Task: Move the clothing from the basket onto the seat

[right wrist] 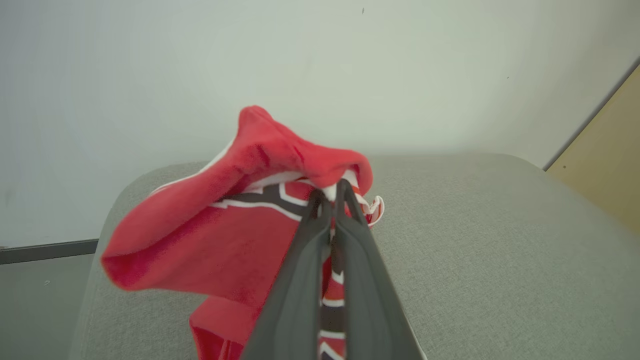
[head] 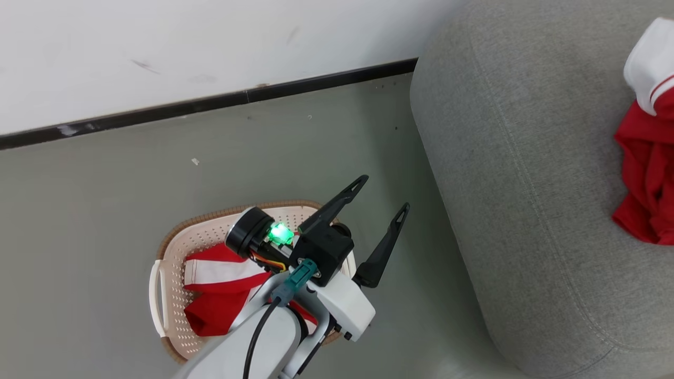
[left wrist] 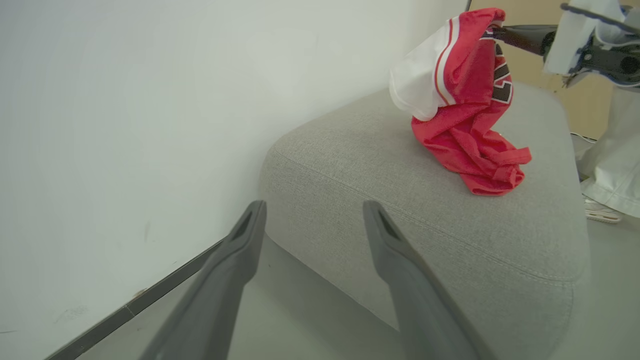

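Right fingers (right wrist: pixel 300 280) pinch a red jersey (right wrist: pixel 225 240) trailing onto the seat (right wrist: pixel 500 260); left fingers (head: pixel 387 242) spread empty above the basket (head: pixel 172 295).

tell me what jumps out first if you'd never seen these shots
The bright red-and-white garment stands out first, pinched in the shut right gripper, its lower end resting on the grey sofa. Next comes the left gripper, open, a green light glowing on its wrist, seen over the cream basket on the floor, where more red-and-white clothing lies.
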{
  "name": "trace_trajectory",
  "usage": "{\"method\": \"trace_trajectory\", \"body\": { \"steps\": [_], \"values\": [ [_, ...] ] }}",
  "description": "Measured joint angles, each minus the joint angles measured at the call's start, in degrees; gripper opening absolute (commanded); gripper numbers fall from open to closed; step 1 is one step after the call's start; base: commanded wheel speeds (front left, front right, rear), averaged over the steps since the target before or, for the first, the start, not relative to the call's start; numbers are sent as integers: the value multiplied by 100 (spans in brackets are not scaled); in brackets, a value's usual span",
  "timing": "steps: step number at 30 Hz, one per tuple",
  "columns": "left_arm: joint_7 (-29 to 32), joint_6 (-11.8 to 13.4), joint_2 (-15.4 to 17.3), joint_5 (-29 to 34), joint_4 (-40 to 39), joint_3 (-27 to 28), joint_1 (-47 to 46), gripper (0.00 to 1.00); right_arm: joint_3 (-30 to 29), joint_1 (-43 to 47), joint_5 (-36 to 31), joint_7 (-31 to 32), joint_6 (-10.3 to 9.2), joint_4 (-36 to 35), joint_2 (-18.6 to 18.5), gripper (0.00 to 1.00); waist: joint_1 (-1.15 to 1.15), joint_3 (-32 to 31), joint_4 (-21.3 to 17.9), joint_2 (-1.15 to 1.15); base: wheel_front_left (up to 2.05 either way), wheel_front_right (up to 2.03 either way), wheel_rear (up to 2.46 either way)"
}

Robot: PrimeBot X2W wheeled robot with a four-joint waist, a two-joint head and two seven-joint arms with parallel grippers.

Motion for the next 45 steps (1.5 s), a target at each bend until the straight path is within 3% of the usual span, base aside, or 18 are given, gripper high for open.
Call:
{"method": "trace_trajectory", "body": {
  "steps": [19, 21, 24, 26, 45],
  "values": [
    [45, -11, 132, 87, -62, 14, -282, 100, -286, 250, -59, 0, -1, 240, 578, 0, 0, 502, 76, 0, 0, 0, 0],
    [44, -11, 133, 87, -55, 31, -291, 100, -280, 259, -67, 0, -1, 213, 605, 26, 0, 500, 65, 0, 0, 0, 0],
    [20, -16, 130, 87, -10, 32, -291, 100, -277, 324, -73, -1, 0, 74, 632, 49, 0, 490, 46, 0, 0, 0, 0],
    [-8, -16, 130, 81, 15, 40, -291, 100, -270, 381, -82, -2, -1, -5, 657, 100, 0, 478, 29, 0, 0, 0, 0],
    [-378, 55, 188, -134, 296, 456, -113, 100, 74, 1228, -105, -15, -1, -1428, 961, 100, 0, 162, -179, 0, 0, 0, 0]
  ]
}}
